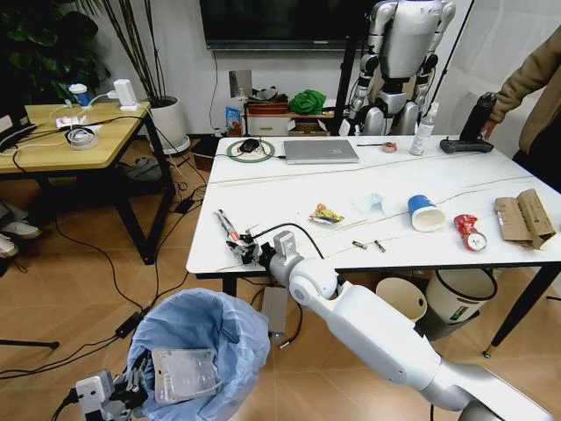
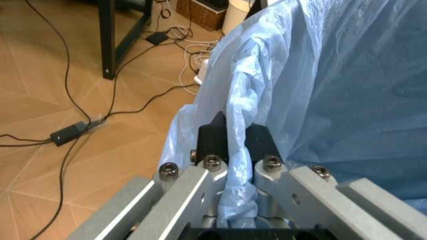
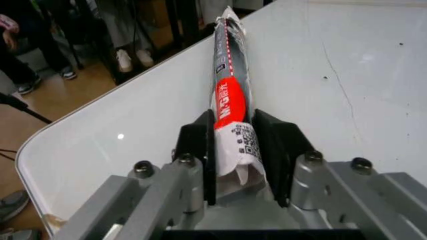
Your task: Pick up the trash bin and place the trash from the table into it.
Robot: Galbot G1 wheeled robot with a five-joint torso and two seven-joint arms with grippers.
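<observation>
My right tool [image 3: 233, 150] pinches a light, crinkly rolled wrapper [image 3: 229, 85] lengthwise at the desk [image 1: 289, 210] corner, while my left tool [image 2: 235, 145] grips the bin [image 1: 202, 338]'s flimsy bag rim below.

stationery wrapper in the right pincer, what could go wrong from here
The right pincer grips the long stationery wrapper at one end, so it could droop or slip. The left pincer holds the trash bin only by its thin bag rim, which might tear or slide.
</observation>
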